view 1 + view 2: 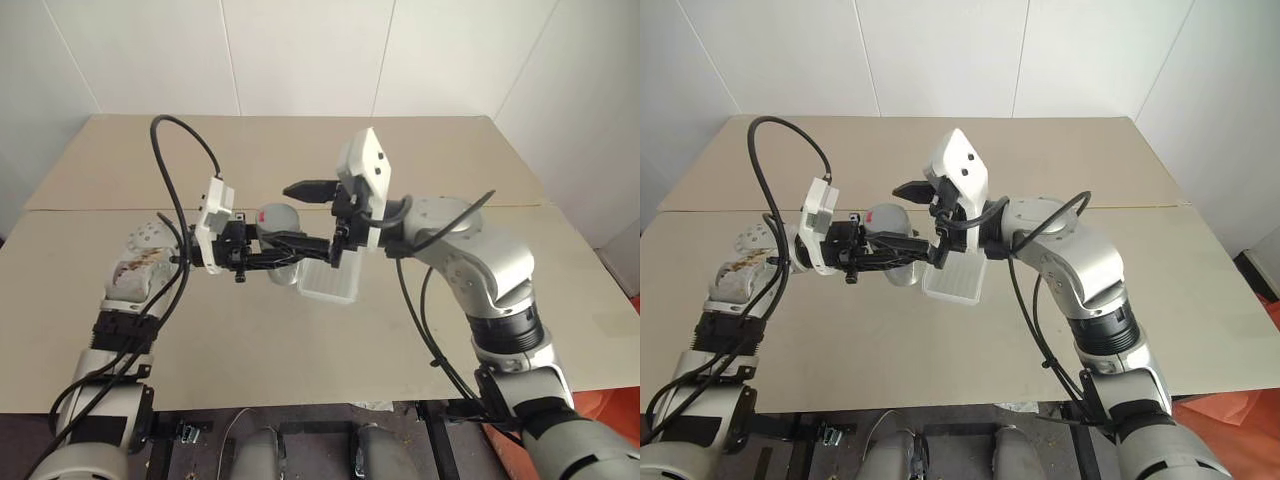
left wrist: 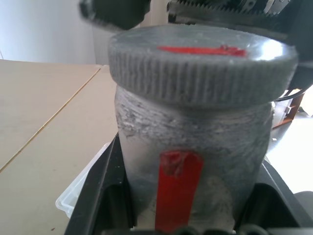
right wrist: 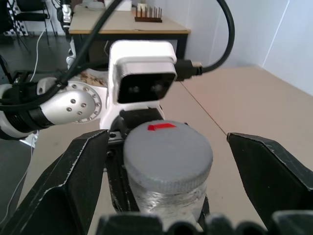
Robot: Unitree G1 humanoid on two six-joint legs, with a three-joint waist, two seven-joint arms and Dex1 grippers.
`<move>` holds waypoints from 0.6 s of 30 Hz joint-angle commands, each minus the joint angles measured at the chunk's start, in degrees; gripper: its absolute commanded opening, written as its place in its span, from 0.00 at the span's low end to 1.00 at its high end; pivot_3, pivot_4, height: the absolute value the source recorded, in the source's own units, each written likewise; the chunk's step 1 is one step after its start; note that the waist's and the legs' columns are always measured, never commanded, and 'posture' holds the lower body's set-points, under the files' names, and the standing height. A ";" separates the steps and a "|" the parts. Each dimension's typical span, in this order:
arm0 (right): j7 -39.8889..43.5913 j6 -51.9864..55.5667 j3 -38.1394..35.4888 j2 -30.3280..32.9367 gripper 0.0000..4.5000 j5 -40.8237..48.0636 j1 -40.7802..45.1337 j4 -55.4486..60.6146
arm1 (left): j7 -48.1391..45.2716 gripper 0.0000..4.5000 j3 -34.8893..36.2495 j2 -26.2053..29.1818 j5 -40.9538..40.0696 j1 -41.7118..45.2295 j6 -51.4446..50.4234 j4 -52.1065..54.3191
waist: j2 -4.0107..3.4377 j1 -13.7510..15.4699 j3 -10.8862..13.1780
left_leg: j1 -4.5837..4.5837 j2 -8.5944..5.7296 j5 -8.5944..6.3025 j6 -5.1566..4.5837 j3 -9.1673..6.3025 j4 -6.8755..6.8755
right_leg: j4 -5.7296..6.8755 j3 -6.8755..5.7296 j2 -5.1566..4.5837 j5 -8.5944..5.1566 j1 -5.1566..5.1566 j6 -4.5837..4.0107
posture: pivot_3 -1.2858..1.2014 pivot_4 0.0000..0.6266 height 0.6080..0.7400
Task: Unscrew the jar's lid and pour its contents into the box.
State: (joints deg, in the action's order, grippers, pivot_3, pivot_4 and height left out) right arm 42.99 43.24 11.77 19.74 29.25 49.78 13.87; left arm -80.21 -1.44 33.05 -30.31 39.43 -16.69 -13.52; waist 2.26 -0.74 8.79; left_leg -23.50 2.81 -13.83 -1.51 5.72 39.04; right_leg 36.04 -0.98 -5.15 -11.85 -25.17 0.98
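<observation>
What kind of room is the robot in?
Probably a lab or workshop: a plain tan table against bare white walls, and another desk with chairs behind.

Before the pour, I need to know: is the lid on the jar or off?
On. The lid caps the jar, which the left gripper holds.

A beige tabletop (image 1: 300,360) spans the frame, with a seam running across its middle. Near the frame's centre, 1 translucent white box (image 1: 328,281) rests directly on it, partly behind the arms.
</observation>
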 commanded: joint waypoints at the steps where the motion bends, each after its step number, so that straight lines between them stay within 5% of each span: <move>1: -0.27 -0.13 0.33 -0.54 1.00 -1.12 2.47 -0.72 | -0.58 0.43 0.61 -0.38 0.22 1.56 1.25 0.63 | 0.00 -0.02 0.00 | -0.01 0.00 0.00 0.00 0.00 0.00 | 0.00 0.00 0.00 0.00 -0.01 0.00 | 0.52 0.24 1.00; 4: 0.06 -0.37 0.23 -1.23 0.96 -1.23 2.89 -1.84 | -0.87 0.43 0.72 -0.32 0.23 1.02 1.28 1.33 | 0.00 -0.01 0.00 | -0.01 0.01 0.00 0.00 -0.01 0.00 | 0.00 -0.01 0.00 0.00 -0.01 0.00 | 0.52 0.24 1.00; 9: 2.70 -1.43 -1.20 -2.37 0.63 0.64 3.01 -3.43 | -1.52 0.43 0.93 -0.12 0.11 0.17 0.93 2.53 | 0.00 -0.01 0.00 | -0.03 0.01 0.00 0.00 -0.03 0.00 | 0.00 -0.01 0.00 0.00 -0.02 0.01 | 0.52 0.24 1.00; 12: 6.09 -4.01 -2.06 -3.25 0.61 1.81 3.17 -5.42 | -3.10 0.43 0.74 0.25 -0.54 0.65 0.29 3.10 | 0.00 -0.01 0.00 | -0.02 0.01 0.00 0.00 -0.04 0.01 | 0.01 -0.02 0.00 0.01 -0.01 0.01 | 0.52 0.24 1.00; 18: 33.91 -15.97 -0.05 -2.93 0.61 5.23 8.63 -16.68 | -11.30 0.43 0.59 4.05 -8.52 2.61 -6.65 8.43 | -0.02 -0.13 0.01 | -0.05 0.01 0.00 0.00 -0.04 0.01 | 0.00 -0.01 0.02 0.01 -0.04 0.02 | 0.52 0.24 1.00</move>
State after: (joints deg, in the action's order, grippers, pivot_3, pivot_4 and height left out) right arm 66.50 32.54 11.74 17.03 31.81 55.37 -1.79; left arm -88.55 -1.16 35.35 -34.24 39.80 -21.17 -8.94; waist 2.25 -0.86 8.81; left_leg -23.56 2.83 -13.83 -1.51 5.65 39.06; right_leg 36.03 -0.99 -5.12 -11.84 -25.21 1.00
